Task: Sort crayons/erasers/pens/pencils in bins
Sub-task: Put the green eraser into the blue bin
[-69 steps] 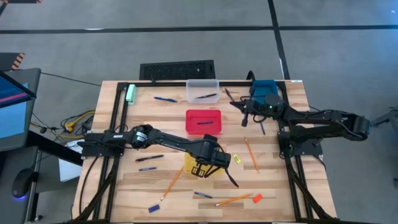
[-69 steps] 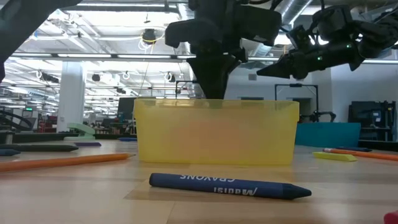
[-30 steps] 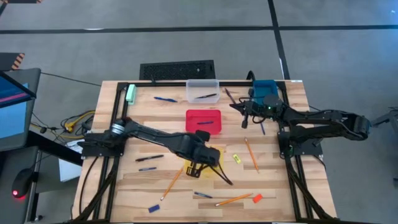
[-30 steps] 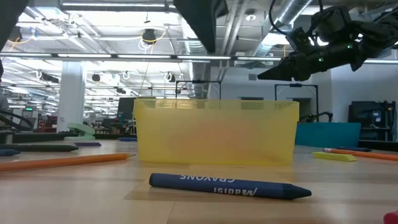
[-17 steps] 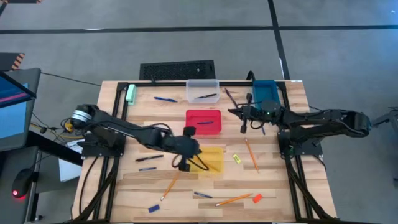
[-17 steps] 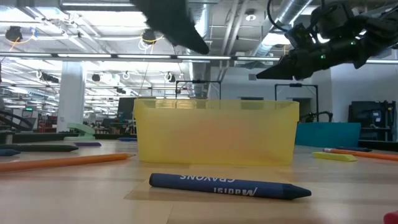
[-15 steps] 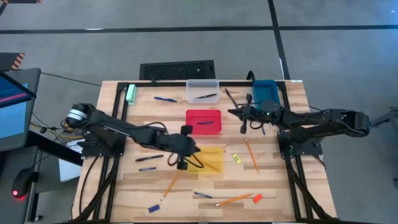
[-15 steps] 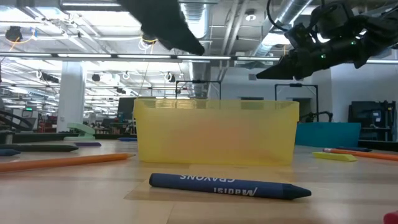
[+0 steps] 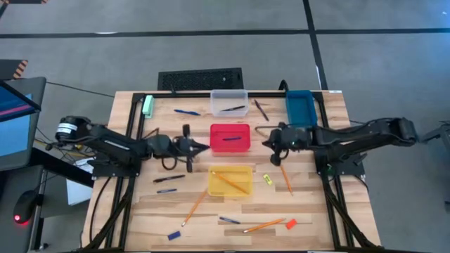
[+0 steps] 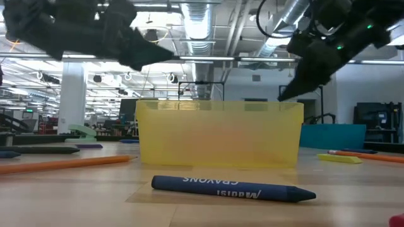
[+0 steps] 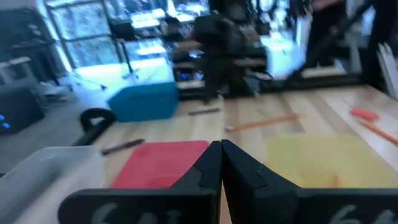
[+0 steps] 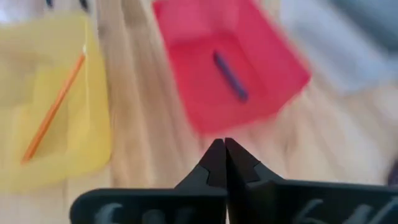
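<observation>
Both hands pinched empty, a pencil (image 9: 230,182) lying in the yellow bin (image 9: 245,170)

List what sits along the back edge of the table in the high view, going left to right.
Pale green block → blue pen → clear bin → dark pen → blue bin.
</observation>
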